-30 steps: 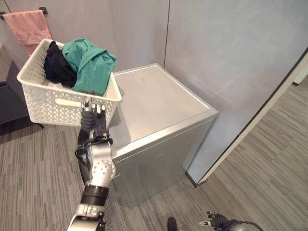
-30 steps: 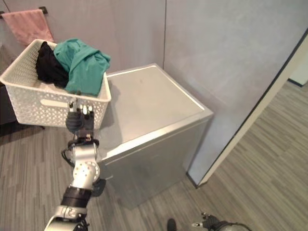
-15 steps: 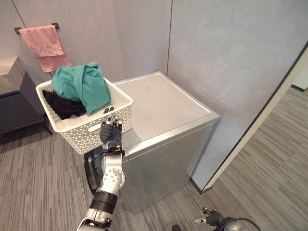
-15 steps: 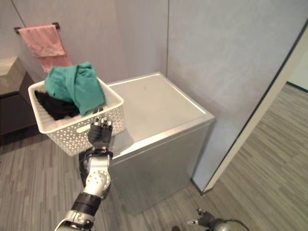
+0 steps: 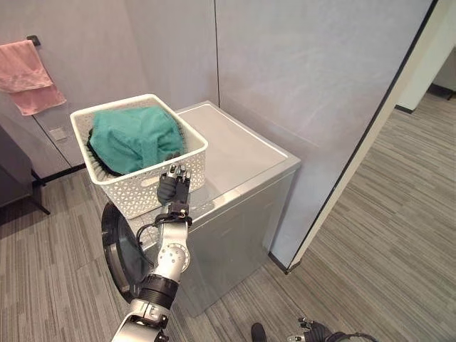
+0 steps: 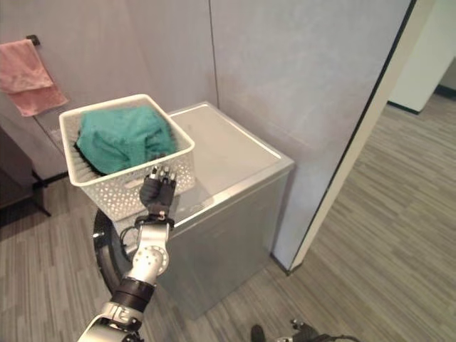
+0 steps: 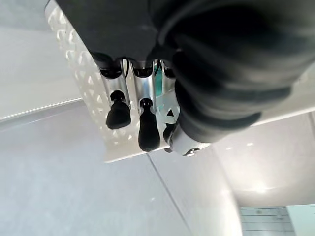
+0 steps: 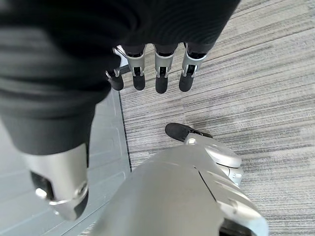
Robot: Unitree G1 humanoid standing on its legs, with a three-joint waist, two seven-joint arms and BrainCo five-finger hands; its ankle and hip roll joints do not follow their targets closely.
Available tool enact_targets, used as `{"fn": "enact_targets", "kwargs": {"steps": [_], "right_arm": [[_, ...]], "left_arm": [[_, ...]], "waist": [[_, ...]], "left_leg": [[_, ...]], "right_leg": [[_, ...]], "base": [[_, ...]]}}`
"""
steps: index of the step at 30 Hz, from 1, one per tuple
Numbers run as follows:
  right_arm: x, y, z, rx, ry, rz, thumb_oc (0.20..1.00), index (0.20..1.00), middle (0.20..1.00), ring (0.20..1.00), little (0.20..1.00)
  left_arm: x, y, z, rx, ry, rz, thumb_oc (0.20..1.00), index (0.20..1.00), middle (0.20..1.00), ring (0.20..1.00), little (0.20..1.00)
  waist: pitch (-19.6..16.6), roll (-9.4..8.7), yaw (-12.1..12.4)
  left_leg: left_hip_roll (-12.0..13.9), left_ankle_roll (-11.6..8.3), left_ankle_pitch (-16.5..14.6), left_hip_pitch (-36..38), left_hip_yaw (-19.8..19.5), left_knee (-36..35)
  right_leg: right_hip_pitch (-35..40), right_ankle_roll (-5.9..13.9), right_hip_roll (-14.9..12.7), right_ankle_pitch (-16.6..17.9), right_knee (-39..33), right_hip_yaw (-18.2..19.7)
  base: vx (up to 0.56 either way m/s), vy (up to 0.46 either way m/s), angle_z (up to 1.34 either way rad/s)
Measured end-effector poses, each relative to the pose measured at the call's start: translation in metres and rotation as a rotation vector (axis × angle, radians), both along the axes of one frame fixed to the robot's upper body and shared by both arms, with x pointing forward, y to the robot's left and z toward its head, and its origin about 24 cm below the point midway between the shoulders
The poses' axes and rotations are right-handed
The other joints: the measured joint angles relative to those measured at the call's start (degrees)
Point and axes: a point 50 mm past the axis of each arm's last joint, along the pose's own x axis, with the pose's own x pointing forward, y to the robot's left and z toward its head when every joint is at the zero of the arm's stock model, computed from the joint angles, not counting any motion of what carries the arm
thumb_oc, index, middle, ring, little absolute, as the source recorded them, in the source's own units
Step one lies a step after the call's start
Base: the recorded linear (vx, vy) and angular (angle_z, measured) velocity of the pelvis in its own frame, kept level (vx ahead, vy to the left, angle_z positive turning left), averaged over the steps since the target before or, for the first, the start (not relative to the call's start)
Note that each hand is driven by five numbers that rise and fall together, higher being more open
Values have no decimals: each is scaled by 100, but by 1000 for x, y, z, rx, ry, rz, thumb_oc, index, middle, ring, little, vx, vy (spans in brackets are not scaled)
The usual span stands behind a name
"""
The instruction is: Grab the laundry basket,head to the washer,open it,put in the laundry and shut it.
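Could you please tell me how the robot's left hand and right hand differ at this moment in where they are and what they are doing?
The left hand is raised against the side of the white laundry basket on the washer, fingers curled at its handle slot; the right hand hangs low over the striped floor. The left hand pushes against the basket; the right hand holds nothing, fingers relaxed. Both have dark ribbed covers and dark-tipped silver fingers.

Laundry basket (image 5: 135,187) now farther over washer (image 5: 235,153) top.
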Motion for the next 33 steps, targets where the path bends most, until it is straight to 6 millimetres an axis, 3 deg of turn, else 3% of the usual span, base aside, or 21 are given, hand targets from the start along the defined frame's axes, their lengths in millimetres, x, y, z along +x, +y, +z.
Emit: {"fn": "enact_targets", "kwargs": {"steps": [1,2,11,17,19,22,25,33], "right_arm": [[0,0,0,0,0,0,1000,1000,1000,1000,1000],[0,0,0,-1,0,0,1000,1000,1000,1000,1000],[1,-6,0,-30,-3,-31,1000,1000,1000,1000,1000],[-2,-11,0,-42,4,-71,1000,1000,1000,1000,1000],[-2,-13,0,-55,1,-86,1000,1000,1000,1000,1000],[-4,-16,0,-59,6,-115,1000,1000,1000,1000,1000],[0,-17,1,-58,-5,-121,1000,1000,1000,1000,1000],[2,-21,2,-71,-2,-134,1000,1000,1000,1000,1000]], "left_arm": [[0,0,0,1,1,-1,715,715,715,715,715],[0,-1,-1,10,2,-8,1000,1000,1000,1000,1000],[-12,-5,-12,176,36,-45,1000,1000,1000,1000,1000],[-31,2,-13,190,44,-7,1000,1000,1000,1000,1000],[-44,7,-25,230,80,-10,1000,1000,1000,1000,1000],[-58,8,-42,286,143,-55,1000,1000,1000,1000,1000],[-61,4,-46,302,144,-101,1000,1000,1000,1000,1000],[-61,2,-53,359,140,-185,1000,1000,1000,1000,1000]], "waist": [[-6,8,-5],[-16,24,-5],[-32,45,158],[16,-29,330],[44,-69,526],[98,-73,571],[100,-84,712],[62,39,727]], "left_leg": [[0,0,-3,0,4,0],[-1,-5,-10,0,5,-1],[17,-1,-50,-8,-21,-2],[22,-3,-45,-52,-171,-2],[30,0,-24,-66,-228,-1],[31,4,-16,-12,-389,-2],[26,-17,-30,-14,-447,-3],[24,-19,-28,-99,-530,-3]], "right_leg": [[-2,0,0,0,0,4],[-3,-1,0,-1,0,5],[2,-2,11,-2,-1,-21],[23,-14,-4,-12,-3,-174],[43,-18,-5,-15,-4,-217],[185,-54,-28,-64,-7,-366],[208,-49,-42,-85,-32,-410],[202,-55,-58,-102,-30,-511]], "base": [[0,0,0],[0,0,0],[0,-1,0],[-20,1,9],[-43,10,17],[-41,8,26],[-44,13,12],[-27,9,5]]}}
